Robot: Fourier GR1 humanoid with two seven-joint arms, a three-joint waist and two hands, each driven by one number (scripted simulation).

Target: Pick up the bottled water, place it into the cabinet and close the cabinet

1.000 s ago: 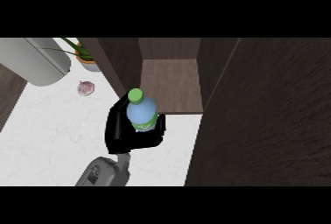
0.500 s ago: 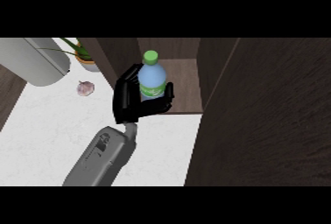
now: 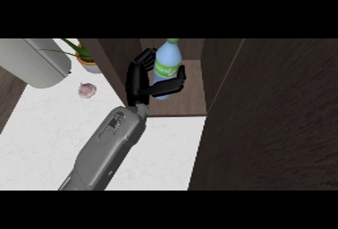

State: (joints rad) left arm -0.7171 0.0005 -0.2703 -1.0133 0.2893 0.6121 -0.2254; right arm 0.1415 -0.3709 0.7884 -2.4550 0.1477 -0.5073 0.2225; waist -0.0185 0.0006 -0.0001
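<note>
The bottled water (image 3: 166, 67) is seen upright with a slight tilt, pale blue with a green cap at the top and a green label band around its middle. It is held inside the open front of the cabinet (image 3: 188, 100), above the brown shelf floor — whether its base touches the shelf cannot be told, though the base shows just below the thumb.

The bottle is gripped by one black hand (image 3: 142, 82); which of the robot's hands it is cannot be read for certain, but the forearm enters from the lower left, so it is taken as the left hand. The fingers (image 3: 141, 62) are curled round the bottle's left side, and the thumb (image 3: 168, 85) is wrapped across the front of its lower half. The grey forearm (image 3: 105, 147) is stretched diagonally from the lower edge up to the cabinet opening.

The cabinet's dark brown door (image 3: 271, 120) is seen swung open at the right, filling much of that side. The dark left wall of the cabinet is just beside the hand's knuckles.

The white counter (image 3: 40, 134) is spread under the forearm. A small pinkish garlic-like bulb (image 3: 86, 90) is lying on it, left of the cabinet. A potted plant (image 3: 86, 60) is set behind it — next to a large grey rounded appliance (image 3: 36, 60) at the upper left.

No second hand is shown.
</note>
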